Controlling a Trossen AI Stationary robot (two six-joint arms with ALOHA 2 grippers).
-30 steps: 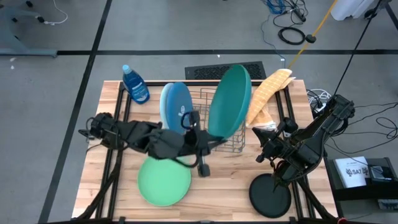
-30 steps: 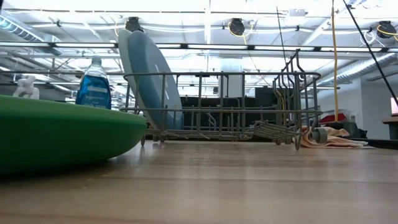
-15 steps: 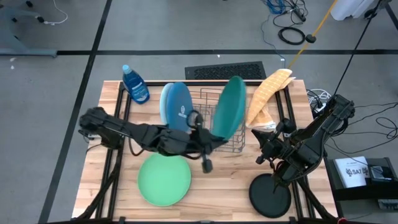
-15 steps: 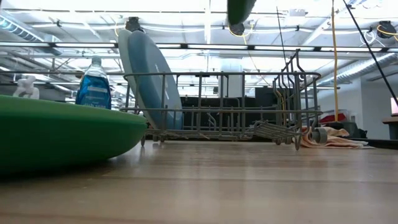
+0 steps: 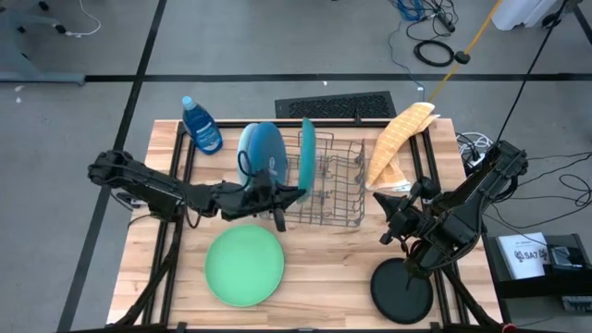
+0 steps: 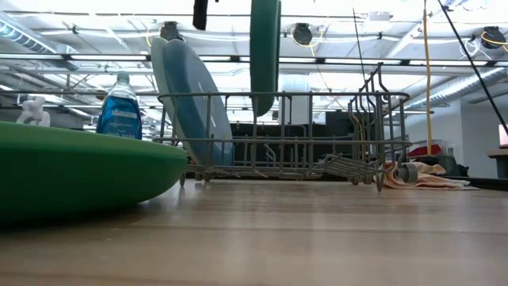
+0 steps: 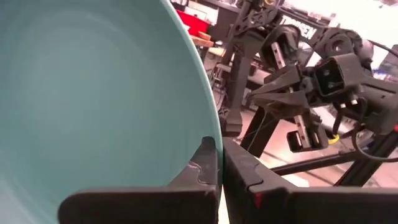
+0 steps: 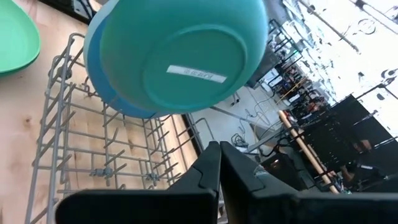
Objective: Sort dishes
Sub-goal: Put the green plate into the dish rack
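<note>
My left gripper is shut on a teal plate, which stands on edge over the grey wire rack. In the low view the plate hangs upright, its lower rim dipping just below the rack's top wire. Two blue plates lean in the rack's left end. A green plate lies flat on the table near the front. A small black plate lies at the front right. My right gripper is shut and empty, above the table right of the rack. My left gripper pinches the teal plate's rim between its two fingers, one finger on the hollow face and one on the back. It comes about level from the table's near left, at the plate's near edge. The plate hangs upright, clear of the table.
A blue soap bottle stands at the far left of the table. A yellow cloth lies right of the rack. A black grate lies behind the rack. Bare wood shows between the green and black plates.
My left gripper has gone toward the table's left edge and down with the teal plate. The plate has turned from a steep tilt to standing on edge, and has come down until its lower rim reaches the rack's top.
</note>
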